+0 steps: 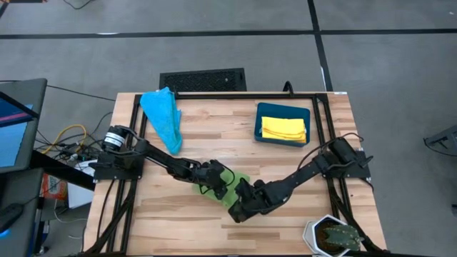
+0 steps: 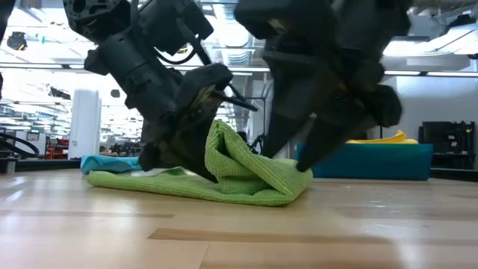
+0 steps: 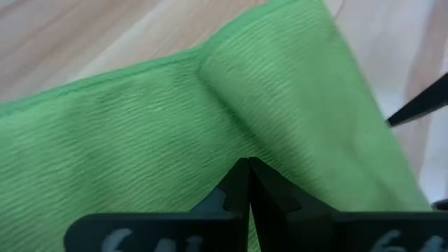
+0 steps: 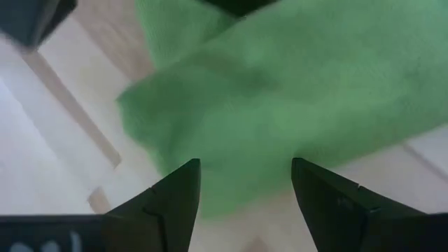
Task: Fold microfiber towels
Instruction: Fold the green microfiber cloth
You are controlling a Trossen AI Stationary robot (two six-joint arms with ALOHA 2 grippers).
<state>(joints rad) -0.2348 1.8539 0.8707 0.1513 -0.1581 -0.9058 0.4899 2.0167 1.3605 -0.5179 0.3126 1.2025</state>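
While both arms meet over the middle of the table (image 1: pixel 178 228), we note the green towel (image 2: pixel 224 175) lying partly bunched on the wood between them, toward the near edge. Our left gripper (image 3: pixel 248 168) has its fingers pressed together; the left wrist view shows them closed with green cloth under and around the tips, and the low view shows a raised ridge of cloth at that gripper. We judge that a pinch of the green towel is held there, probably to lift one edge for a fold. Our right gripper (image 4: pixel 245 183) stands wide, fingers well apart just over the towel's right end, holding nothing. We read this as positioning to take a second edge, or to steady the cloth while the left side carries its edge over.

Elsewhere: the light blue towel (image 1: pixel 163 116) lies crumpled at the far left of the table, untouched. A yellow towel (image 1: pixel 283 129) sits folded inside the dark teal bin (image 1: pixel 259 121) at the far right, so we take that as where finished towels go. A potted plant (image 1: pixel 335 236) stands at the near right corner, clear of the work.
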